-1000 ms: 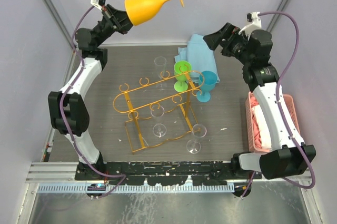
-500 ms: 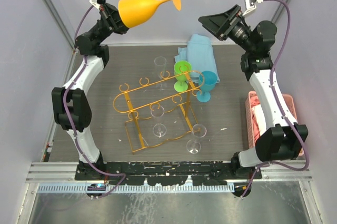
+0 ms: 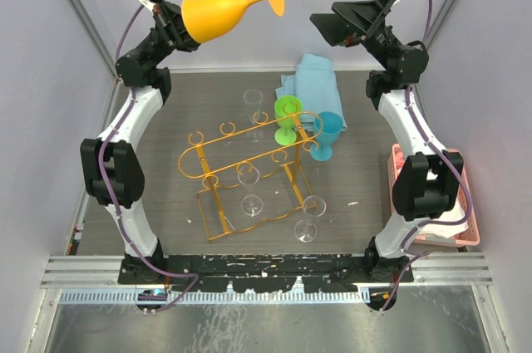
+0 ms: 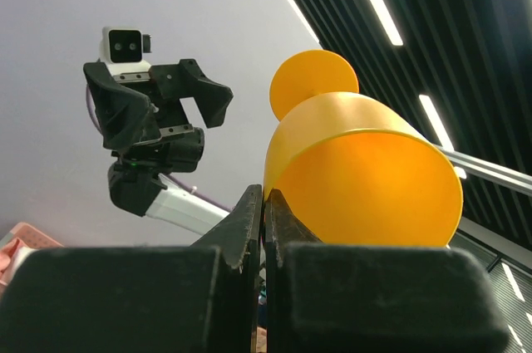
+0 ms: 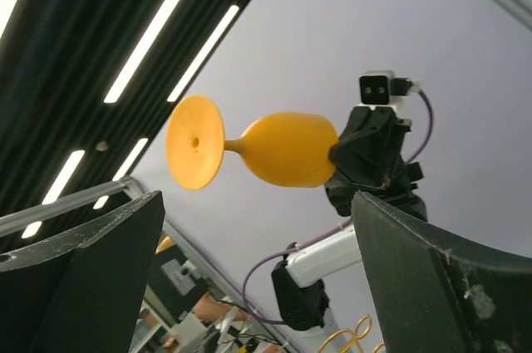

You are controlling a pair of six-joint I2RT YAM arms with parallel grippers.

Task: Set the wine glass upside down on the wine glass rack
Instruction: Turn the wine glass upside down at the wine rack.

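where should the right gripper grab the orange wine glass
The thin stem, between bowl and foot. The orange wine glass lies sideways, foot toward the open right gripper, and the left gripper pinches the bowl rim, so probably come from the right, straddling the stem.

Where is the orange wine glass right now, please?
In the top view the orange wine glass is aloft at upper left, sideways, its rim pinched by the left gripper, foot toward the open right gripper.

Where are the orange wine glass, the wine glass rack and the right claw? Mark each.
orange wine glass (image 3: 218, 14), top view, on its bowl.
wine glass rack (image 3: 249, 131), top view, on its top rail.
right claw (image 3: 327, 27), top view, between its open fingertips.
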